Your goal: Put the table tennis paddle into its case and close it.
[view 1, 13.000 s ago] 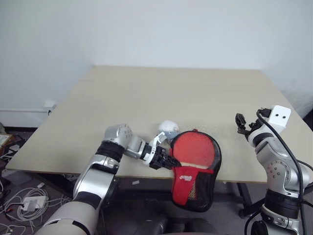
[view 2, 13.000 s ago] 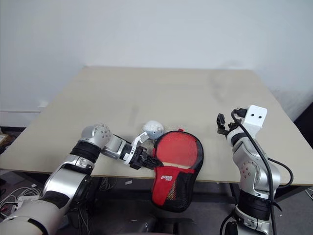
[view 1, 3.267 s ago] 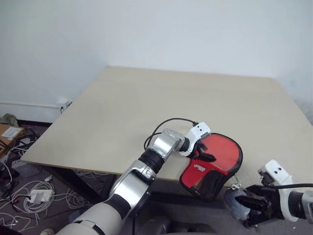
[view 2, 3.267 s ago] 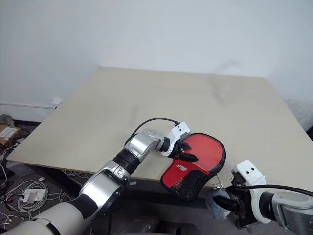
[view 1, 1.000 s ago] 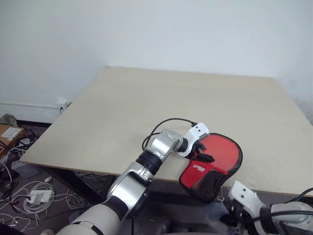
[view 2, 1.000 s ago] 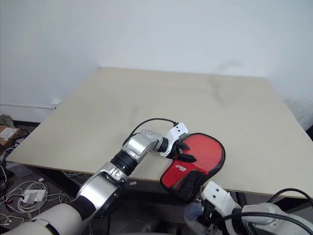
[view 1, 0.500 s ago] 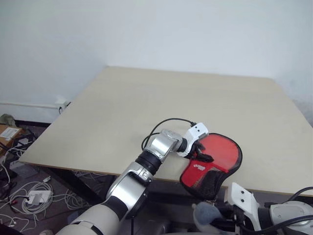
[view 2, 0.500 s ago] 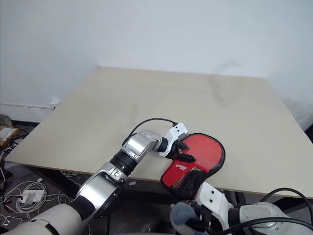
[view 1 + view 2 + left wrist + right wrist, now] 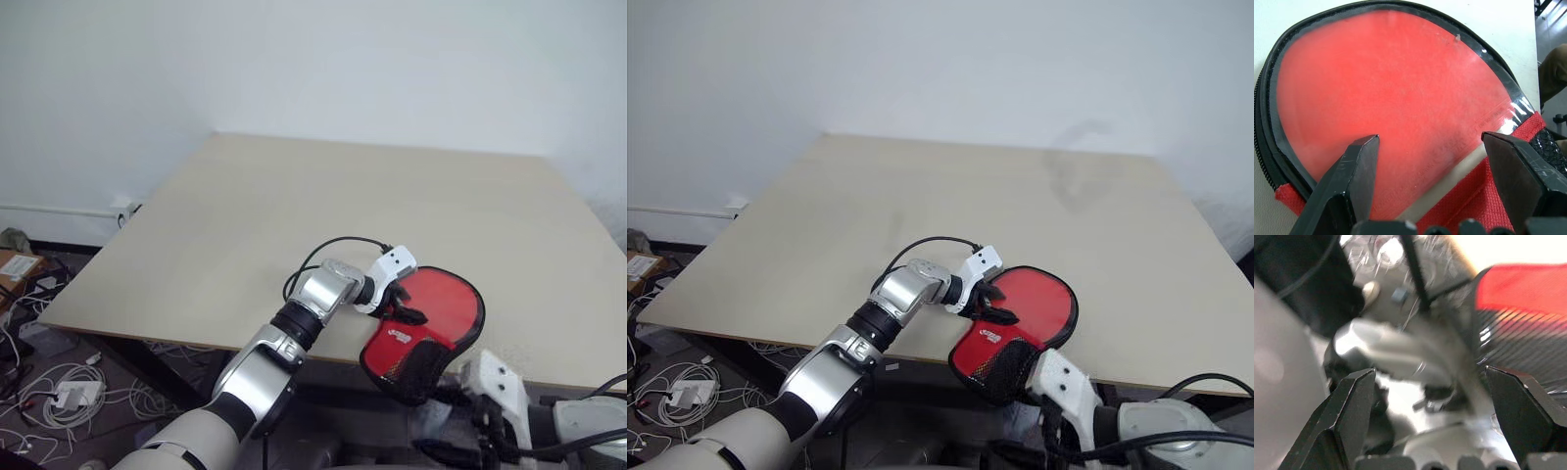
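Change: right gripper (image 9: 1425,431) now part open, where half a second ago it was closed on a grey-white plush pull; plush pull (image 9: 1464,382) let go, seen blurred just beyond the fingers; judged the end of a zip-pulling stroke, or a slip.
Meaning for task: paddle already inside the case, yet the case mouth open along its near side; zip-closing judged unfinished; fresh hold on the pull likely needed.
Left gripper (image 9: 1425,186): jaws part open, resting over the paddle face, pressing the case down at the table's near edge; unmoved over the last second.
Paddle (image 9: 1391,98): flat round red rubber face under a glossy clear film; pale wooden strip of the handle base showing at the case opening.
Case (image 9: 421,338): soft paddle-shaped pouch; coarse red woven fabric, small white logo, black mesh panel, black zip edge; round part lying on the table, handle end hanging off the near edge.
Table (image 9: 294,206): pale matt wood-look top, smooth.
Cable (image 9: 338,245): thin black loop above the left wrist.
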`<state>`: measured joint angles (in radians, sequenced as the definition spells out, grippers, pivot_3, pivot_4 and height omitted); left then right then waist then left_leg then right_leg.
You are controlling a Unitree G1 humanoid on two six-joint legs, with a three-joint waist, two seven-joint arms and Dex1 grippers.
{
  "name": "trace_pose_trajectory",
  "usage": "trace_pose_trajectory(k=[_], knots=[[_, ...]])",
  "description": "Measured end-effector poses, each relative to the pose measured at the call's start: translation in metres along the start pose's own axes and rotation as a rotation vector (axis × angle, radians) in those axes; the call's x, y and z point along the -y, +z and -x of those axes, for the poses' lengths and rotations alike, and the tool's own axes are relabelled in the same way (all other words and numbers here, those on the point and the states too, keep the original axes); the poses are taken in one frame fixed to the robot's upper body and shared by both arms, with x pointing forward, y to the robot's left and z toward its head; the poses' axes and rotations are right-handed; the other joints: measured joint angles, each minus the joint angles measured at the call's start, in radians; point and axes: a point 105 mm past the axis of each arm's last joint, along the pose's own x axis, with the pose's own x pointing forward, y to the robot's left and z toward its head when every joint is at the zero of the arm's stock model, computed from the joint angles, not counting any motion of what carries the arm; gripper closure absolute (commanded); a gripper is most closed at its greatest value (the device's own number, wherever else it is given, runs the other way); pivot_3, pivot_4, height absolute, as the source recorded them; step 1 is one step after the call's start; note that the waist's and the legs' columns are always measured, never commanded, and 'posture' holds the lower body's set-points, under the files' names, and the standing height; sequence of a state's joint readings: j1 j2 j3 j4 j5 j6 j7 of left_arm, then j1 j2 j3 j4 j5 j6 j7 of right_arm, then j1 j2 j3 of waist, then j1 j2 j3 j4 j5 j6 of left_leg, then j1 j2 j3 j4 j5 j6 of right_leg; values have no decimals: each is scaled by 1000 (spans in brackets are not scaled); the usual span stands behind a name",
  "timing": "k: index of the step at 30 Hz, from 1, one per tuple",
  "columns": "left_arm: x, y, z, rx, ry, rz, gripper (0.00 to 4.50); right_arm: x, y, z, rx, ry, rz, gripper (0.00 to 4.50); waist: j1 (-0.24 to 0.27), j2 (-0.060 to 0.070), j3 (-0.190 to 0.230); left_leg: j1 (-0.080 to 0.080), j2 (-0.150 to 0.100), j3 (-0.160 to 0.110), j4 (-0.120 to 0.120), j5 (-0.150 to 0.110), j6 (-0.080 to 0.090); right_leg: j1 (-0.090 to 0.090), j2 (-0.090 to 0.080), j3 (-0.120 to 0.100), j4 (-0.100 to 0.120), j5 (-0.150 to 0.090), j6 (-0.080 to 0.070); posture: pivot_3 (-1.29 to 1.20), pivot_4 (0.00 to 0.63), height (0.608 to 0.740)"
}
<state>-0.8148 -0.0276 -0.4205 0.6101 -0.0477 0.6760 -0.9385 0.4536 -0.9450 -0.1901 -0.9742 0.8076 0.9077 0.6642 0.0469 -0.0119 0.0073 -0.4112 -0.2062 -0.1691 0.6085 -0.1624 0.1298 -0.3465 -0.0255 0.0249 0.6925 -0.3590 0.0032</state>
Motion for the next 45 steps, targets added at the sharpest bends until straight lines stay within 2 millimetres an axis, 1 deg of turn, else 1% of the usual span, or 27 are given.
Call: trace_pose_trajectory(k=[2,4,5,8,10,13,15,17,20,22,25,27,29,31,33,34,35,37,40,45], knots=[[-1,-1,1,-1,4,2,927,26,11,7,85,-107,-33,587,-1,-1,0,1,0,0,0,0,0,0,-1,-1,0,0,0,0,0,740],[-2,-1,2,0,6,9,927,61,23,18,187,-259,-90,587,-2,0,0,1,0,1,0,0,0,0,-7,-6,0,1,1,0,0,740],[-3,0,2,2,5,13,927,78,27,25,225,-335,-123,587,-1,1,0,1,0,2,-1,0,0,0,-8,-7,0,1,1,0,0,740],[-4,0,3,3,5,21,927,116,36,36,318,-502,-202,587,0,2,0,1,0,2,-1,0,0,-2,-9,-8,1,4,-1,0,0,740],[-7,-1,6,2,8,24,927,143,38,43,351,-618,-262,587,0,3,-1,1,0,2,-2,0,0,-3,-9,-8,1,5,-4,0,0,740],[-14,-4,15,9,22,46,927,175,33,49,381,-750,-381,587,-1,6,-3,1,0,2,-4,1,-1,-6,-8,-8,2,6,-5,0,0,740],[-19,-5,21,18,26,71,927,187,31,47,382,-792,-431,587,-2,8,-4,1,0,2,-6,1,-2,-7,-8,-7,2,7,-5,0,0,740],[-21,-5,27,33,9,96,927,197,25,41,350,-824,-473,587,-3,8,-4,1,0,1,-7,2,-4,-8,-8,-7,3,7,-5,0,0,740],[-25,-9,37,43,-16,130,927,207,9,28,303,-836,-575,587,-3,9,-4,1,0,1,-10,4,-6,-10,-8,-6,3,7,-6,0,0,740],[-29,-12,47,54,-24,157,927,207,1,20,267,-817,-611,587,-3,10,-4,1,0,1,-10,6,-10,-10,-8,-6,3,7,-6,0,0,740],[-39,-21,61,51,-4,203,927,204,-2,7,234,-774,-639,587,-4,11,-2,0,0,1,-11,7,-10,-11,-8,-6,3,8,-7,0,0,740],[-41,-21,67,67,-14,211,927,201,-2,-1,210,-741,-646,587,-3,12,0,0,0,1,-11,7,-11,-11,-8,-6,2,8,-7,0,0,740],[-41,-17,72,104,-29,224,927,200,-4,-7,196,-722,-656,949,0,12,0,0,-1,1,-10,8,-12,-11,-8,-6,2,8,-7,0,0,740],[-42,-12,76,124,-34,227,927,201,-3,-7,194,-716,-659,1430,0,11,0,0,-2,1,-10,8,-11,-10,-9,-6,2,8,-7,0,0,740],[-42,-7,78,139,-37,224,927,203,-3,-6,193,-724,-660,2123,-2,11,0,0,-2,1,-9,8,-11,-10,-9,-5,2,8,-6,0,0,740],[-43,-6,79,146,-33,225,927,203,-3,-5,195,-725,-659,2525,-3,11,0,0,-2,1,-9,8,-11,-10,-9,-5,2,9,-6,0,0,740],[-44,-7,79,145,-27,226,927,203,-2,-5,197,-725,-657,2801,-3,11,0,0,-2,1,-9,8,-11,-10,-8,-5,2,9,-6,0,0,740],[-45,-7,79,143,-19,226,927,204,-1,-4,207,-722,-655,3546,-6,11,0,0,-2,0,-10,8,-11,-11,-8,-6,3,9,-6,0,0,740],[-46,-8,79,141,-11,230,927,204,1,-5,230,-717,-666,4436,-18,11,0,0,-2,0,-10,8,-12,-11,-8,-6,3,9,-6,0,0,740],[-48,-9,79,133,13,232,927,200,7,-8,263,-684,-661,4476,-33,11,0,0,-2,-1,-11,8,-12,-11,-8,-6,3,9,-6,0,0,740]])
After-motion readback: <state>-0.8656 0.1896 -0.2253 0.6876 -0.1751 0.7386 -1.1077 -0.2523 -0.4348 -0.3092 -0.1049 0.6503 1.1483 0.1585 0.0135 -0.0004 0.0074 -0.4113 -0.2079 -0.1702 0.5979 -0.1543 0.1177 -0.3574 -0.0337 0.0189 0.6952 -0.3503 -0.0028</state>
